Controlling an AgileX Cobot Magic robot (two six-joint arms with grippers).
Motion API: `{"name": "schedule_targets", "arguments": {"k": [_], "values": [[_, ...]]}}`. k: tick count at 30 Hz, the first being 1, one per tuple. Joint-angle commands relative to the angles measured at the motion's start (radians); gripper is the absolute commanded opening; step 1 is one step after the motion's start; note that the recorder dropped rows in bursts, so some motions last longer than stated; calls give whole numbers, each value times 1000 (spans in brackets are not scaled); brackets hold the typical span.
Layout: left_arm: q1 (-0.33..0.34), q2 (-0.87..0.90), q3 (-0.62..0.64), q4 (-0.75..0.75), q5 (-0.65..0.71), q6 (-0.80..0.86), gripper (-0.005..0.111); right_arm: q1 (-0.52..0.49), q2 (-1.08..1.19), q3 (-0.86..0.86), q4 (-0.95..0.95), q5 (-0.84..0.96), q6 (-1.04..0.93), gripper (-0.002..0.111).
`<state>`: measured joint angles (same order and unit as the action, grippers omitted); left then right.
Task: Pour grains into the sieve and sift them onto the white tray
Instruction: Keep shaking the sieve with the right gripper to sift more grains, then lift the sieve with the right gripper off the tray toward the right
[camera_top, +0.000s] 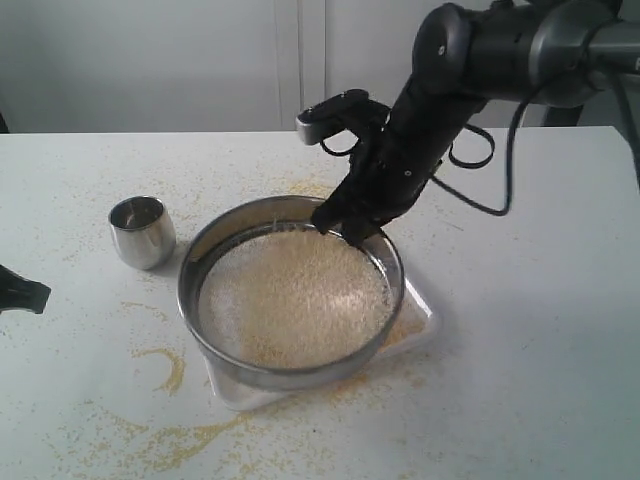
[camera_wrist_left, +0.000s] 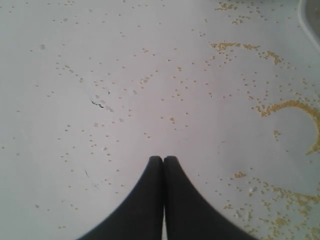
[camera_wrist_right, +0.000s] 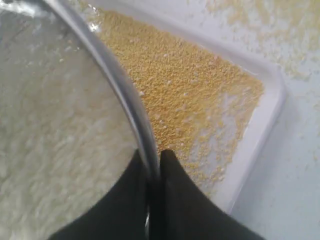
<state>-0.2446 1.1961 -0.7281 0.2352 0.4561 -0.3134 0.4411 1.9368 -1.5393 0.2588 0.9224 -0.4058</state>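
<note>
At the far left, the left gripper (camera_wrist_left: 163, 160) is seen low over the counter (camera_wrist_left: 125, 90). Its jaws are pressed together on nothing, and it is well apart from the sieve. A steel cup (camera_top: 141, 230) stands upright just beside the sieve's left rim.

In the middle, the sieve (camera_top: 296, 377) is placed over the white tray (camera_top: 424, 322); whether it rests on the tray or is held slightly above cannot be told. A whitish layer of grains (camera_top: 290, 295) is spread on the mesh, and yellow meal (camera_wrist_right: 185, 95) lies on the tray below.

On the right, the rim is pinched by the right gripper (camera_top: 345, 222) at the far right edge of the sieve, with one jaw inside the rim and one outside. From these jaws the whole sieve extends toward the left and the near side – so this arm is clearly the farther one. Only a narrow margin of tray is shown beyond the rim. Any shaking should probably be kept short, or meal will be dropped on the counter.
</note>
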Motion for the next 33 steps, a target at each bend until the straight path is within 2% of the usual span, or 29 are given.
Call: {"name": "schedule_targets", "arguments": {"k": [1, 3, 4, 5, 7, 8, 9, 12, 13, 16, 17, 21, 28, 33], "values": [[3, -10, 6, 5, 7, 0, 0, -23, -13, -6, -62, -147, 355, 0], [3, -10, 6, 5, 7, 0, 0, 0, -5, -6, 174, 22, -205, 0], [3, -10, 6, 5, 7, 0, 0, 2, -4, -6, 207, 99, -394, 0], [3, -10, 6, 5, 7, 0, 0, 2, -4, -6, 152, 56, -299, 0], [3, -10, 6, 5, 7, 0, 0, -25, -4, -6, -49, -115, 286, 0], [3, -10, 6, 5, 7, 0, 0, -29, -4, -6, -114, -135, 441, 0], [3, -10, 6, 5, 7, 0, 0, -29, -1, -6, -105, -136, 394, 0], [3, -10, 6, 5, 7, 0, 0, 6, 1, -6, 139, 28, -237, 0], [3, -10, 6, 5, 7, 0, 0, 7, 1, -6, 119, 32, -251, 0], [3, -10, 6, 5, 7, 0, 0, -17, -1, -6, -89, -126, 331, 0], [3, -10, 6, 5, 7, 0, 0, -20, -1, -6, -107, -128, 348, 0], [3, -10, 6, 5, 7, 0, 0, -17, -1, -8, -98, -33, 125, 0], [3, -10, 6, 5, 7, 0, 0, -46, -19, -8, -130, 27, 125, 0], [3, -10, 6, 5, 7, 0, 0, -120, -40, -12, -128, 33, 130, 0]]}}
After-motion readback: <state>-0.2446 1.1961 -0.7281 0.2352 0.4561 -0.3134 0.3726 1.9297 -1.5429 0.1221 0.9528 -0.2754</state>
